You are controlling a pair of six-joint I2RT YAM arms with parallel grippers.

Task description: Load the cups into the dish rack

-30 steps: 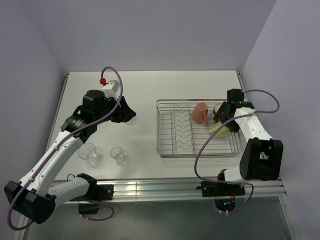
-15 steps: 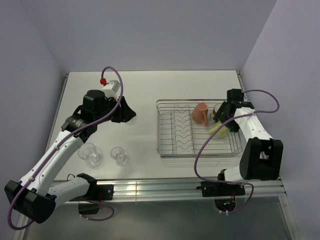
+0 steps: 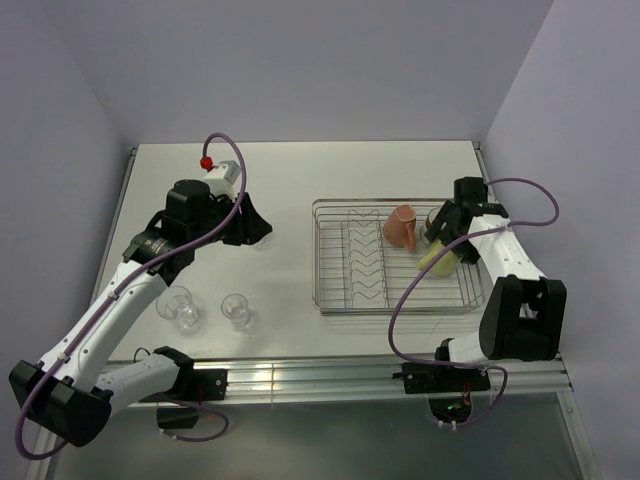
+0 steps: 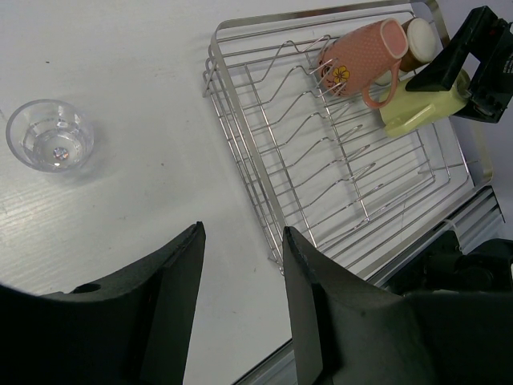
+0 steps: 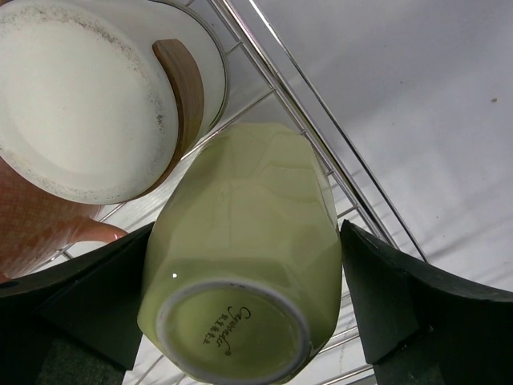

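Note:
The chrome wire dish rack (image 3: 330, 300) stands at the right. A pink-terracotta mug (image 3: 402, 224) and a brown cup (image 3: 434, 222) lie at its far side. My right gripper (image 3: 445, 240) is opening around the pale yellow-green mug (image 3: 440, 258), tilted inside the rack's right end; in the right wrist view my fingers (image 5: 377, 297) flank that mug (image 5: 248, 200), base toward the camera. Two clear tumblers (image 3: 178, 305) (image 3: 236, 309) stand on the table at the left. My left gripper (image 3: 255, 225) is open and empty, above the table left of the rack.
The left wrist view shows one tumbler (image 4: 50, 135), the rack (image 4: 240, 160), the pink mug (image 4: 357, 60) and the yellow-green mug (image 4: 421, 108). Walls enclose the table on the left, back and right. A metal rail (image 3: 330, 375) runs along the near edge.

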